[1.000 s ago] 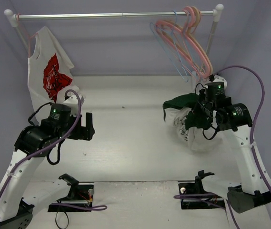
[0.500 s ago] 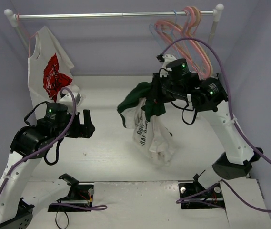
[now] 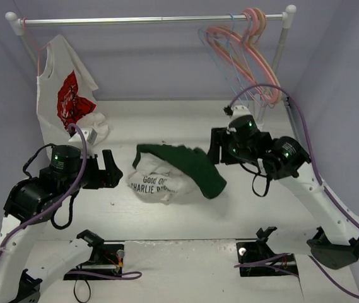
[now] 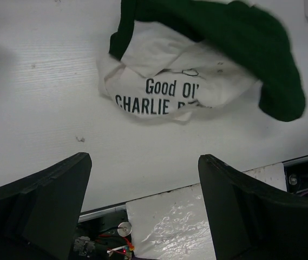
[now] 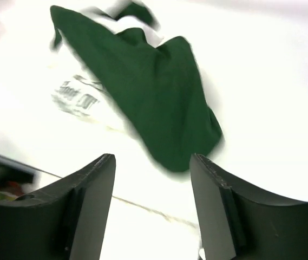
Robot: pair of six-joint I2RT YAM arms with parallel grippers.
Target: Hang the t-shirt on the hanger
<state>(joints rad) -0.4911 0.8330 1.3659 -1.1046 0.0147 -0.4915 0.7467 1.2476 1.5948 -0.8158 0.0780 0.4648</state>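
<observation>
Green t-shirt (image 3: pixel 178 170) lies crumpled on the counter (image 3: pixel 185 218), reachable by both arms; left pincer (image 4: pixel 144 160) and right pincer (image 5: pixel 152 160) spread, empty.

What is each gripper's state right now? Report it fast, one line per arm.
Left gripper: open, holding nothing.
Right gripper: open, holding nothing; the t-shirt lies apart from it.
</observation>
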